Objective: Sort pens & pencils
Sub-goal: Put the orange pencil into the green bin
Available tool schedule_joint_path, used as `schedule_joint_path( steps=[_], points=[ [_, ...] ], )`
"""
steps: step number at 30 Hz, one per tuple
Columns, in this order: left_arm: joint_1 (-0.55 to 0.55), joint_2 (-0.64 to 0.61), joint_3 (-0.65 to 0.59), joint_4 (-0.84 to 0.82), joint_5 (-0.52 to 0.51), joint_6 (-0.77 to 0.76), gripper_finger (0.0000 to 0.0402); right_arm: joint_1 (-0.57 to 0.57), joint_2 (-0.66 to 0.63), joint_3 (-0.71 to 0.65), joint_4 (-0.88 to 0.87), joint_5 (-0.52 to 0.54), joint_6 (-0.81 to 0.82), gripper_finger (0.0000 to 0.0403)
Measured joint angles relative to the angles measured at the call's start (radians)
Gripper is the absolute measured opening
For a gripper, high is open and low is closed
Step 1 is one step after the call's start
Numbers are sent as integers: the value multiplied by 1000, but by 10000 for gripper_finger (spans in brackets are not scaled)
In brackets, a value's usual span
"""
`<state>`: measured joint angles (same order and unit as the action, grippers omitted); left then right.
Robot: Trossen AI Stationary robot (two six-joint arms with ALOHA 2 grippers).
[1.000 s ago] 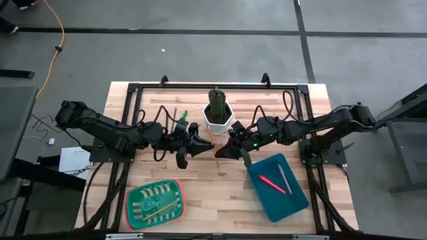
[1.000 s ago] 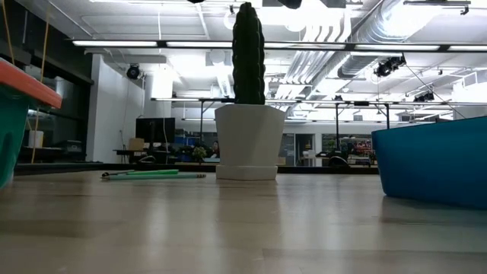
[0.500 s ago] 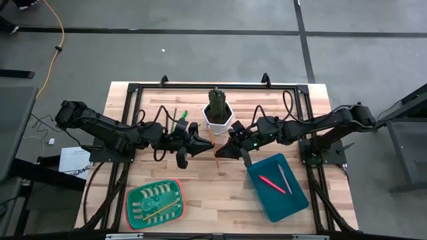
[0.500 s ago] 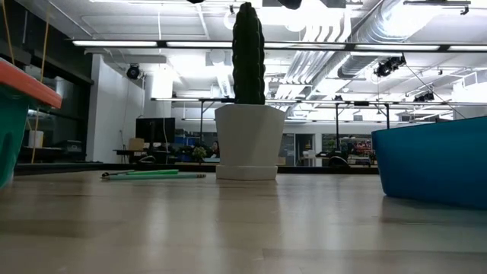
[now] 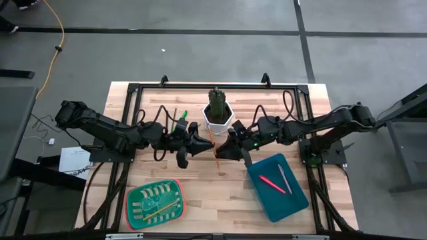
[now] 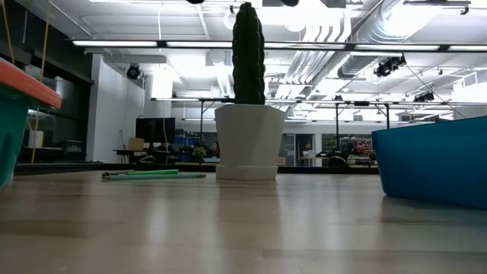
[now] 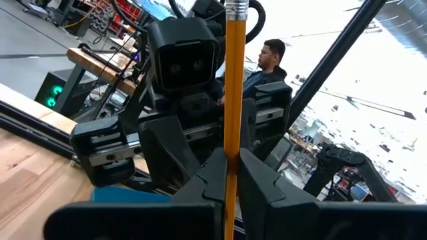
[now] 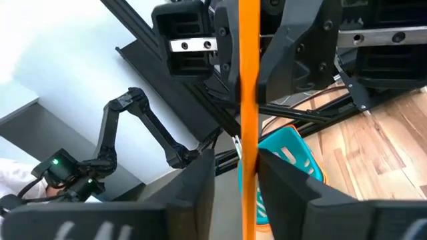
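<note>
**Pencil handover above the middle of the table**

The left hand [image 7: 230,175] is clamped on an orange-yellow pencil [image 7: 233,80], which stands upright between its fingers. Facing it, the right hand [image 8: 237,175] has its fingers parted on either side of the same pencil [image 8: 248,87] — not gripping, as far as the right wrist view shows. In the high view the two hands meet just in front of the white cactus pot [image 5: 217,120], the left hand [image 5: 197,143] and right hand [image 5: 225,151] tip to tip with the pencil [image 5: 214,148] between them.

Judging from this, the step is a pass between arms, and it goes well only if one hand is firmly clamped at every instant. The left should hold until the right is clear, then carry the pencil to the green tray [image 5: 133,200], where one pencil already lies — the teal bin [image 5: 296,200] holds a pink pen [image 5: 271,183] and a grey pen [image 5: 284,179]. More sticks [image 5: 179,117] wait beside the pot.
</note>
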<state>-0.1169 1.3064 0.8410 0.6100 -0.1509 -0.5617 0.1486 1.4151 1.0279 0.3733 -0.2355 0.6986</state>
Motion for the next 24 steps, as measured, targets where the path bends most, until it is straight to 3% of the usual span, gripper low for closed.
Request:
schedule_joint_path(
  steps=[7, 24],
  points=[
    [0, 0, 0, -3, 6, 15, 7, -7, 0, 0, 4, 18, -24, 138],
    [0, -42, 0, -65, 132, 15, 11, -34, -10, 0, -7, 17, -26, 140]
  ],
)
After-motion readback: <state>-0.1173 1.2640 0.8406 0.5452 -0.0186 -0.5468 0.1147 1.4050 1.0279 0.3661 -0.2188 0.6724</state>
